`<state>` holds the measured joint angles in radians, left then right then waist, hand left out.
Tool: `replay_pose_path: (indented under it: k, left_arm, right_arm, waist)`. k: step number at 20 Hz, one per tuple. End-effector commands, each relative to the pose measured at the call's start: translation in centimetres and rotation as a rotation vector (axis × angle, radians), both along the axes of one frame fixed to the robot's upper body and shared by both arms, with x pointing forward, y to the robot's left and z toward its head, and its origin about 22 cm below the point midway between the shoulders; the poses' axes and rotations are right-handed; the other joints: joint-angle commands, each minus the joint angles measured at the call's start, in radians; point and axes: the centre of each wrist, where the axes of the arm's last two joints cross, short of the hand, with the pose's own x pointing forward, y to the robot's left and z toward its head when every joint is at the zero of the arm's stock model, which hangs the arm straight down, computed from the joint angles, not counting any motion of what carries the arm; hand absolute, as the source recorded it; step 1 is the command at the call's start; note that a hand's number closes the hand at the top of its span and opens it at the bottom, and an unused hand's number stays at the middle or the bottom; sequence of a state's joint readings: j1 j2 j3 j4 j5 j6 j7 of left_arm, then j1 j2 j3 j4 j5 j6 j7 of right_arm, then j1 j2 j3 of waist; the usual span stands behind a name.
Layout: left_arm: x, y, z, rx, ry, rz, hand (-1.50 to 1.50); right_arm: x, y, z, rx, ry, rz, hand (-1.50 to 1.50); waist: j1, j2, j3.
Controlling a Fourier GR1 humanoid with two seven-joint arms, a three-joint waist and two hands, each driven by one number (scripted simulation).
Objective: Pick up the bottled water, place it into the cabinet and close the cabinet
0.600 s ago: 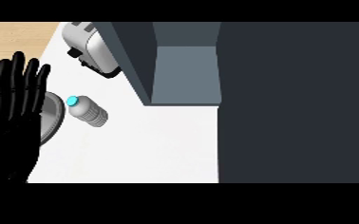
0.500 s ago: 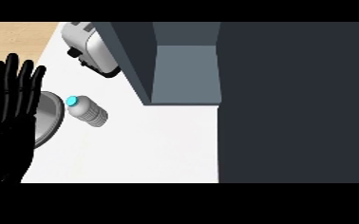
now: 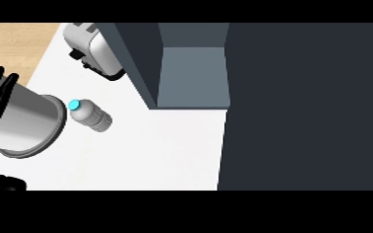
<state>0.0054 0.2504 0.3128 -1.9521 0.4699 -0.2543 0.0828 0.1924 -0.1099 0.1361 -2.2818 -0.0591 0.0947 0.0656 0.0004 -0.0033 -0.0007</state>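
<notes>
We log the left hand [image 3: 6,86] first: only dark fingertips show at the nine o'clock edge, above the pot's rim, and we cannot tell whether they are spread or curled. A second dark patch sits at the lower left corner; we cannot tell what it is. Right hand: not seen.

Next item, a steel pot [image 3: 27,124], lies between those fingertips and the bottled water [image 3: 90,114]. The bottle stands upright on the white counter [image 3: 146,153], blue cap toward ten o'clock, just beside the pot's rim and apart from the fingertips.

At twelve o'clock of the bottle, a toaster [image 3: 94,49]. At two o'clock, the open cabinet [image 3: 193,74], its dark door [image 3: 299,108] filling the three o'clock side.
</notes>
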Motion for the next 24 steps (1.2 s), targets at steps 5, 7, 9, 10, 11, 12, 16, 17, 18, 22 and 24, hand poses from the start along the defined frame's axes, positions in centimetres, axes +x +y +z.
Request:
replay_pose_path:
  k: [5,7,9,10,11,12,16,17,18,22,24]
  left_arm:
    - [-2.3,2.7,0.9,-0.049,0.058,-0.013,-1.50]
    - [-2.9,3.2,1.4,-0.059,0.074,-0.018,-1.50]
    - [-1.7,2.2,2.2,-0.065,0.110,-0.026,-1.50]
    - [-2.9,2.4,1.9,-0.066,0.109,-0.011,-1.50]
    - [-3.1,3.5,2.1,-0.046,0.131,-0.009,-1.50]
    - [-2.2,2.7,1.4,-0.052,0.125,-0.006,-1.50]
    - [-3.2,3.2,2.4,-0.013,0.146,0.004,-1.50]
    - [-1.6,3.6,-0.1,-0.010,0.142,-0.003,-1.50]
    - [-1.9,2.8,1.7,0.007,0.182,0.003,-1.50]
    - [-0.8,2.9,0.3,0.063,0.191,0.006,-1.50]
    - [-0.7,2.1,-1.5,0.051,0.225,0.004,-1.50]
  right_arm:
    - [-3.2,2.3,3.4,0.011,0.030,0.054,-1.50]
    - [-2.6,1.4,2.9,-0.014,0.027,0.074,-1.50]
    - [-3.8,3.7,4.2,0.023,0.020,0.051,-1.50]
    - [-3.5,3.5,3.4,0.014,0.023,0.073,-1.50]
    - [-3.5,2.8,4.0,0.008,0.042,0.070,-1.50]
    - [-3.6,3.7,3.5,0.014,0.021,0.069,-1.50]
    - [-5.3,4.2,4.8,0.020,0.036,0.067,-1.50]
    - [-3.7,3.2,4.3,0.032,0.023,0.057,-1.50]
    - [-4.6,4.1,4.6,0.038,0.042,0.060,-1.50]
    - [-4.8,3.2,4.7,0.013,0.036,0.066,-1.50]
    - [-5.5,5.5,4.8,0.039,0.039,0.081,-1.50]
  waist:
    - [0.003,0.001,0.000]
    - [0.002,0.002,0.001]
    - [0.000,0.002,0.000]
    - [0.001,0.001,0.001]
    - [0.002,0.002,0.001]
    - [-0.001,0.002,0.001]
    - [-0.002,0.001,0.001]
    - [-0.003,0.003,0.001]
    - [-0.004,0.002,0.001]
    - [-0.007,0.002,0.001]
    - [-0.009,0.001,0.000]
